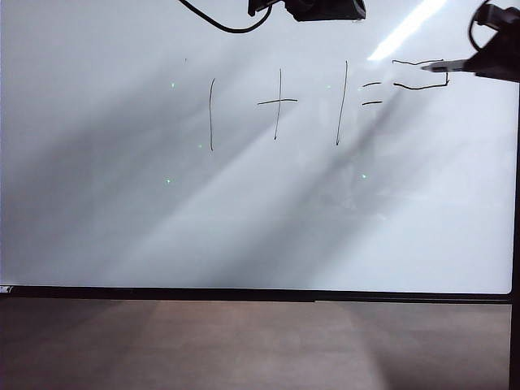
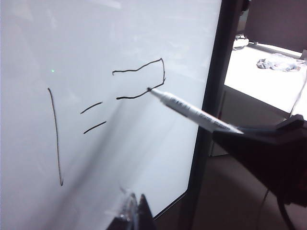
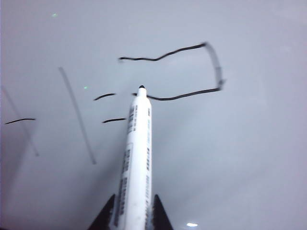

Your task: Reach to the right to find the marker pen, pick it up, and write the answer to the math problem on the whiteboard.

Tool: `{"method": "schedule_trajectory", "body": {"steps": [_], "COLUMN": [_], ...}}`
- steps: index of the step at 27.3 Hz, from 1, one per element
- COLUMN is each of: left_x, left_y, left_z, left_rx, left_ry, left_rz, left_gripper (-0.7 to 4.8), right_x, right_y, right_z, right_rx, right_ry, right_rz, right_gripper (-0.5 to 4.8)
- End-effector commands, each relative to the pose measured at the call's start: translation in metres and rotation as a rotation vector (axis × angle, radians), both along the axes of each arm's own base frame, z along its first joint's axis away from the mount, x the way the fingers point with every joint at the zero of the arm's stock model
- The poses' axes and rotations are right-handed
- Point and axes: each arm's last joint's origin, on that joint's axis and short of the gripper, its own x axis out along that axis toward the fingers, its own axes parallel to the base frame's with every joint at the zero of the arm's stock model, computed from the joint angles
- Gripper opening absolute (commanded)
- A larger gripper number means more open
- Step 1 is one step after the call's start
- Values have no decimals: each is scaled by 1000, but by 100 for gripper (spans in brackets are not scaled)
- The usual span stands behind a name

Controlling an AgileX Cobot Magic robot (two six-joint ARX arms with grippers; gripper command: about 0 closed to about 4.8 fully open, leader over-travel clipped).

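Right pincer [image 3: 130,211] presses marker pen [image 3: 136,158] to whiteboard [image 3: 249,158].

The right pincer [image 3: 129,213] grips the marker pen [image 3: 135,158], its dark tip at the unfinished answer [image 3: 192,93] on the whiteboard [image 3: 249,158].

Your right gripper [image 3: 136,215] has matte black, tapered fingers; your left gripper [image 2: 135,215] shows one dark finger and one clear, with a black cable [image 1: 219,23].

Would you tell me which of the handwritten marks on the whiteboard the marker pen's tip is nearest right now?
The unfinished answer after the equals sign: the marker pen, held in the right gripper, has its tip at that figure's lower stroke.
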Motion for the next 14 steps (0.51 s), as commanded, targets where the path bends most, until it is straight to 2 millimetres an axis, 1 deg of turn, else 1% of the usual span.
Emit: {"method": "schedule_trajectory", "body": {"steps": [1, 4, 8, 14], "left_x": [-1, -1, -1, -1], "left_y": [0, 0, 0, 0], "left_z": [3, 3, 3, 3], "left_rx": [-11, -11, -10, -10], "left_ry": [-14, -14, -13, -13], "left_rz": [-1, -1, -1, -1], "left_gripper": [-4, -4, -4, -4], "right_x": [5, 12, 20, 23], "right_y": [6, 11, 12, 15], "right_z": [2, 1, 2, 0], "right_rx": [4, 4, 4, 3], "right_ry": [-13, -4, 4, 8], "right_rz": [28, 46, 69, 80], "right_gripper": [-5, -5, -5, -5]}}
